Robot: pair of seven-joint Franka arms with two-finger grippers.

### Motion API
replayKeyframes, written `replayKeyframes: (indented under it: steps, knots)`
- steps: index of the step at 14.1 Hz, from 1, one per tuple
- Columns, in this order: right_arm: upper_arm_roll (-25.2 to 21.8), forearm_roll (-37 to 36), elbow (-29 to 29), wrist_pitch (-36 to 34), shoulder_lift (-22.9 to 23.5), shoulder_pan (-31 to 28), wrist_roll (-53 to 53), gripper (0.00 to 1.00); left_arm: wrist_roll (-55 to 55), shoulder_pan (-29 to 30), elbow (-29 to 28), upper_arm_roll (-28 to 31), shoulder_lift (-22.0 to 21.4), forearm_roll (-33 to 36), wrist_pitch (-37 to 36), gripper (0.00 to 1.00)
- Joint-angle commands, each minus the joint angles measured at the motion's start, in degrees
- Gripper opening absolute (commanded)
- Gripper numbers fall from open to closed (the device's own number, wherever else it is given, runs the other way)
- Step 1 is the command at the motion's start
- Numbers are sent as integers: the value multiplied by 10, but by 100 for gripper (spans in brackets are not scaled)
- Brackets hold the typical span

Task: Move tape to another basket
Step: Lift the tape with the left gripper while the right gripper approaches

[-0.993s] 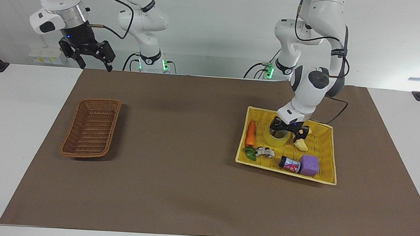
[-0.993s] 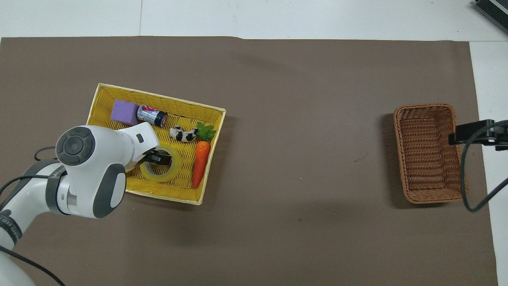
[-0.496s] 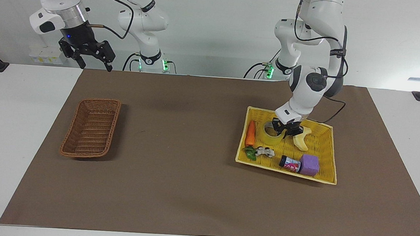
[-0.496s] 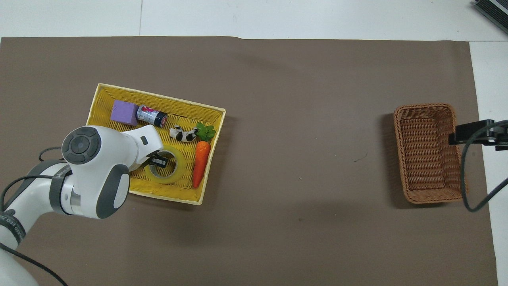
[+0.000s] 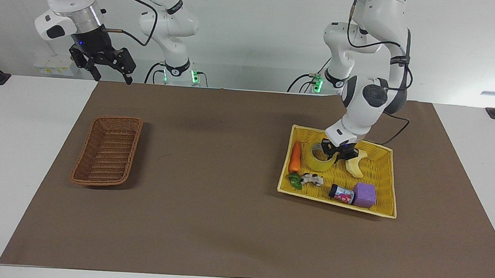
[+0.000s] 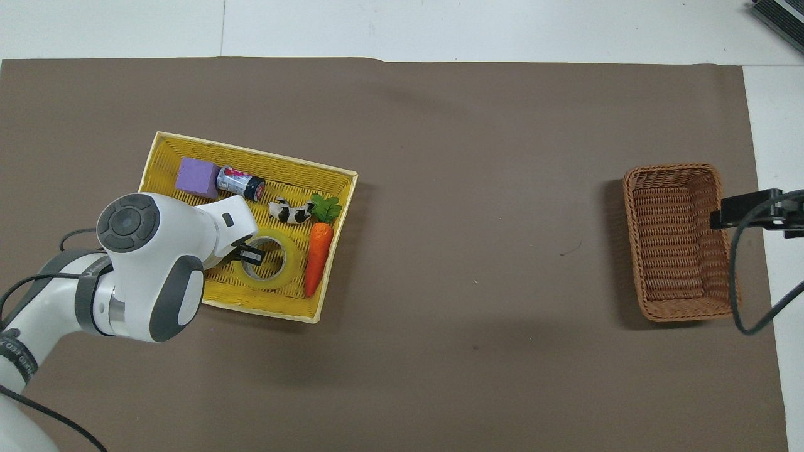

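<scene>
Tape (image 5: 320, 160): you have it in the yellow basket (image 5: 389, 182) at the left arm's end of the table, its core facing up, beside the carrot (image 5: 295, 157) and the banana (image 5: 354, 162).
Left gripper (image 5: 337, 155): clenched on the tape's wall, one finger inside the core and one outside, on the side toward the banana.
Right gripper (image 5: 106, 63): released and waiting, raised over the table's edge at the right arm's end, near the wicker basket.
Basket (image 5: 108, 150): the dark wicker one sits well apart from the tape, toward the right arm's end, with nothing in it.
Handling: expect a light, stiff ring. The outer wrap is likely slick, so the hold on the wall across the core suits it best.
Risk: held on one side only, the roll may swing or tilt as you lift. Clear the yellow basket's rim and the carrot before you carry it.
Other contents: a purple block (image 5: 364, 194), a small can (image 5: 341, 193) and a little cow figure (image 5: 312, 178) lie toward the basket's edge farthest from the robots.
</scene>
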Motion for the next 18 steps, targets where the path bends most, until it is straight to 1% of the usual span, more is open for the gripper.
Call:
replayKeyframes:
  steps: [1,3,4,6,7,9,10,11,13,15,18]
  knots:
    - [4,-1,-11,1,-10,-5,0,100,-22,11,73,5,-7,-7,-85,0]
    - [7,-2,-9,2,-9,3,-7,100,-32,20,135,8,-10,-34,-160,0]
    - [9,-1,-9,3,-9,11,-11,100,-56,21,160,8,-10,-37,-188,0]
    - [11,5,-9,2,-11,38,-10,100,-121,18,200,6,-8,-39,-216,0]
    - [15,31,-9,4,-11,49,-9,100,-166,13,211,5,-7,-50,-222,0]
    - [17,91,-11,7,-9,76,-5,100,-207,7,219,-3,-3,-91,-214,0]
    - [17,100,-14,8,-6,95,-1,100,-229,-1,219,-10,-3,-109,-207,0]
    - [17,117,-20,19,-5,112,16,100,-258,-7,219,-17,-2,-113,-189,0]
    - [17,168,-50,57,-3,131,39,100,-301,-35,216,-31,-2,-126,-140,0]
    - [17,201,-75,89,-2,156,56,100,-335,-62,215,-31,-2,-150,-120,0]
    - [17,254,-92,137,12,188,142,100,-352,-103,210,-31,-1,-180,-84,0]
